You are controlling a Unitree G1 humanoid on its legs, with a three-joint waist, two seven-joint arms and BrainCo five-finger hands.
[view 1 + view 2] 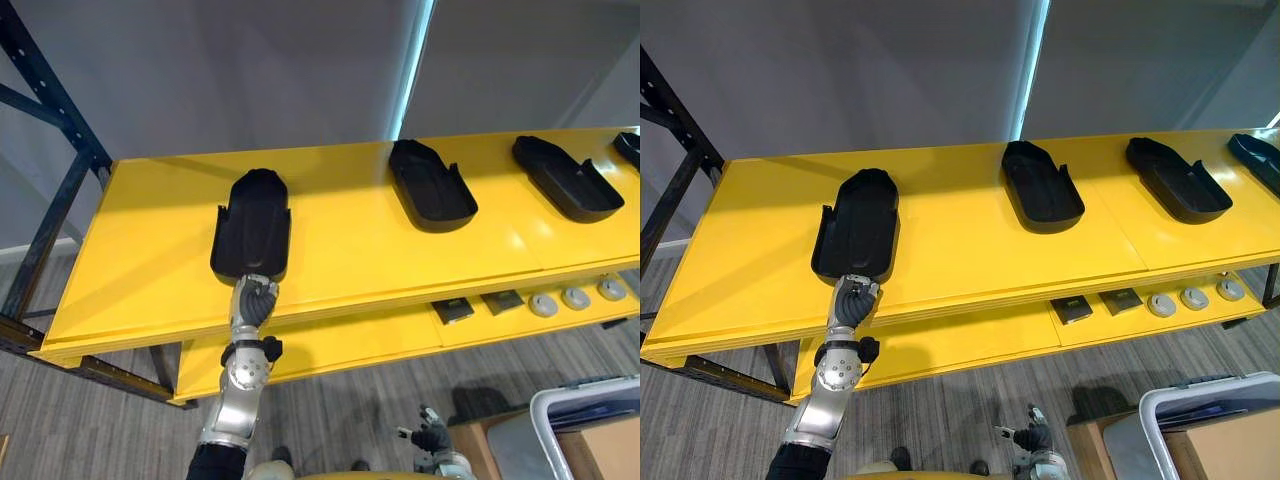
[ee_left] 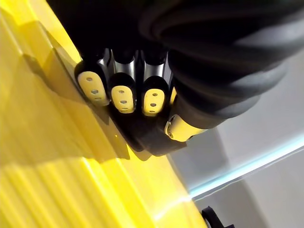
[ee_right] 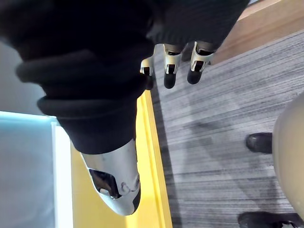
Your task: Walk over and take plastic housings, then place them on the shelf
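On shelf [image 1: 350, 250], left robot hand [image 1: 253, 300] grips black housing [image 1: 252, 225]; bin [image 1: 590, 386] holds cardboard [image 1: 605, 455].

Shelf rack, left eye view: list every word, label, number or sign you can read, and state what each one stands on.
No text can be read.
Plastic housings on the top shelf: plain black, no print shows.
Dark square parts on the lower shelf: any marking is too small to read.
Grey round parts beside them: too small to read.
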